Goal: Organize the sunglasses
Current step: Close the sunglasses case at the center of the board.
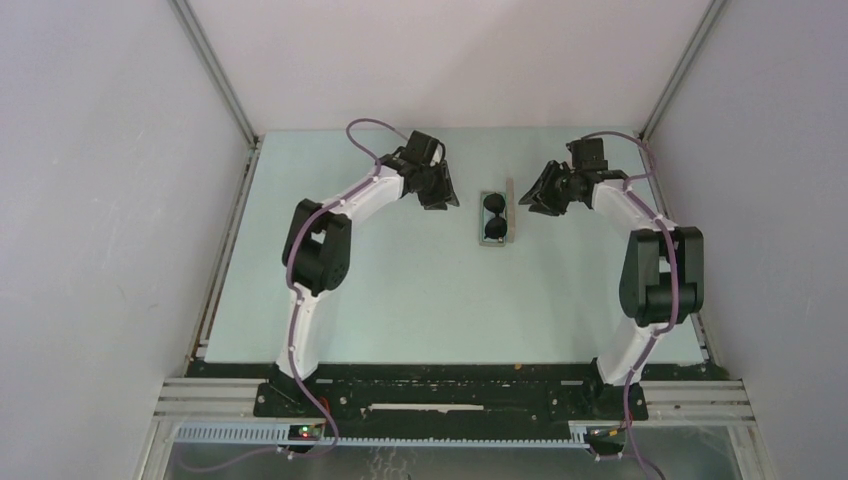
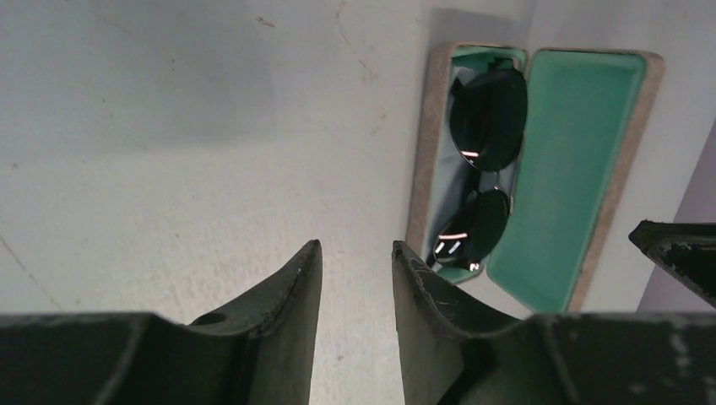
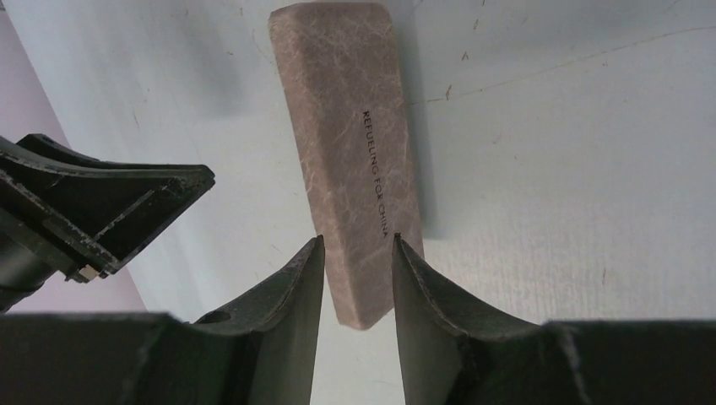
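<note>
The sunglasses, with thin black frame and two dark oval lenses, lie in the base of the open brown case. Its green-lined lid stands up on the right side. The right wrist view shows the lid's brown outer face with printed text. My left gripper hangs open just left of the case, with only bare table between its fingers. My right gripper is open close to the lid's outer face. The lid's near end shows behind the gap between its fingers.
The pale table is boxed in by white walls with metal rails at the left and right edges. Each wrist view catches the other gripper, at the right edge and at the left.
</note>
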Robot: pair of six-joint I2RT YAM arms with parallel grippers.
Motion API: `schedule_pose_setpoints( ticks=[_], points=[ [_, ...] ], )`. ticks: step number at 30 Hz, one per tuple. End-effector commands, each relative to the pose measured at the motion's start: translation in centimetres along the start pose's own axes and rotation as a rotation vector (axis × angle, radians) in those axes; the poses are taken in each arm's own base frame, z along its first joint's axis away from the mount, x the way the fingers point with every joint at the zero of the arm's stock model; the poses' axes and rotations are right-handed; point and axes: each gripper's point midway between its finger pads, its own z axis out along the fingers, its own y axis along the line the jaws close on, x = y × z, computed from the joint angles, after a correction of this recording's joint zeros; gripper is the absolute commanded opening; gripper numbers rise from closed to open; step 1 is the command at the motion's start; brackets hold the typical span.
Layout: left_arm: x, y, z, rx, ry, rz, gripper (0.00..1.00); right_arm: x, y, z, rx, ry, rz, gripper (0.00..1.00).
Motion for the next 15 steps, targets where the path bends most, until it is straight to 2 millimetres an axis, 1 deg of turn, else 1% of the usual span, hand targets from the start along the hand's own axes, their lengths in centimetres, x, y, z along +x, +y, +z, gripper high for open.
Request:
schedule_pose_setpoints(
  ticks=[1, 8, 11, 15],
  points=[
    [-1.0, -1.3, 1.1, 0.051, 0.002, -0.022, 0.41, -1.3, 1.6, 0.5, -0.065, -0.008, -0.038, 0.43],
    [-0.4, -1.4, 2.2, 0.048, 0.017, -0.020, 0.41, -1.6, 1.6, 1.3, -0.103, 0.005, -0.027, 0.41],
    [0.0, -1.8, 2.7, 0.060, 0.029, -0.016, 0.41, -1.6, 1.9, 1.4, -0.117, 0.006, -0.023, 0.41],
    [0.5, -2.2, 3.7, 0.083, 0.052, -0.032, 0.41, -1.7, 1.8, 2.0, -0.110, 0.017, -0.016, 0.41]
  ],
)
